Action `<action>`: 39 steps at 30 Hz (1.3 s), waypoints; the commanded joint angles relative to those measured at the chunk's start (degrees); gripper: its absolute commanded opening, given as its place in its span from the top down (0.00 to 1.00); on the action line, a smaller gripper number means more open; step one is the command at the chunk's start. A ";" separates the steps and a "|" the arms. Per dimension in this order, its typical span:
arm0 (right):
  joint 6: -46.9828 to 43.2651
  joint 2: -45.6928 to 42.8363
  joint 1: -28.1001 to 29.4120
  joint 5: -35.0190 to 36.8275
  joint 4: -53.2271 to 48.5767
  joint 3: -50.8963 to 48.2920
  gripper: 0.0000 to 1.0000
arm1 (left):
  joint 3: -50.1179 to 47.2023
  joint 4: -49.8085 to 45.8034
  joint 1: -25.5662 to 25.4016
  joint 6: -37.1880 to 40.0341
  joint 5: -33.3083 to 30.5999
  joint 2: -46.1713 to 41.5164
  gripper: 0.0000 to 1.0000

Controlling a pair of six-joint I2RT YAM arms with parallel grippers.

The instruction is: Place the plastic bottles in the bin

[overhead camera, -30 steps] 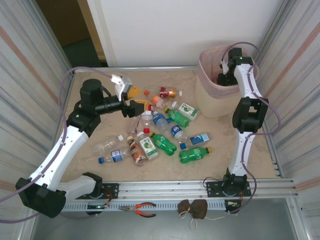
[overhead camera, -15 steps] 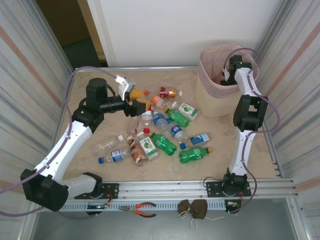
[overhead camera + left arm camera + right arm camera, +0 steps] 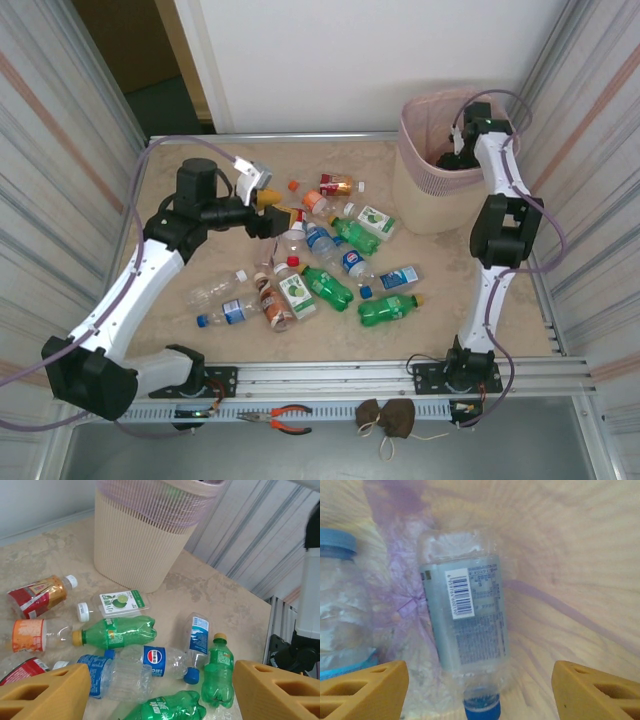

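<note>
Firstly, at the left gripper point(image 3: 278, 208): hangs over the scatter of plastic bottles point(image 3: 320, 265) with fingers point(image 3: 45, 692) spread wide and nothing between them, likely so as to come down around whichever is taken next. Straight ahead, between the two tips: a clear Pepsi bottle point(image 3: 160, 657) with a blue cap. Just beside it, toward the left finger: a clear bottle with a blue label point(image 3: 107, 676). A little beyond: a green bottle with a yellow cap point(image 3: 117, 632). Nearer the right finger: a second green bottle point(image 3: 219, 670), yellow-capped, and close by it a clear blue-labelled bottle point(image 3: 199, 635). Lying flat on the table point(image 3: 430, 335), each of these, hence probably best taken across the body. Far beyond the fingers, well apart: the bin point(image 3: 412, 190), upright. Next, at the right gripper point(image 3: 455, 152): reaches down inside the bin's rim with fingers point(image 3: 360, 690) wide apart, clasping nothing. Ahead of them and clear of both: a clear bottle with a barcode label point(image 3: 465, 615), blue cap nearest, resting against the lilac liner point(image 3: 405, 605). Beyond the left finger: another blue-capped clear bottle point(image 3: 337, 610). Reads as one delivery made, with most of the bottles yet to go in.
</note>
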 commanded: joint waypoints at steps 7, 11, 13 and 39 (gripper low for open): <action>2.01 -13.67 0.30 -1.51 -1.09 -1.00 0.25 | 2.45 -9.64 0.36 -0.78 -8.49 -0.08 0.26; 2.58 -18.80 0.90 -2.93 0.01 -2.28 0.25 | 2.00 -13.04 0.49 -3.82 -15.15 -0.29 0.27; 2.67 -21.54 1.34 -3.46 0.67 -3.14 0.25 | 1.49 -14.58 0.80 -4.99 -17.00 -0.54 0.27; -0.06 -38.04 5.49 -2.67 5.43 -15.82 0.23 | -2.99 -30.41 -0.34 33.16 -44.49 14.73 0.40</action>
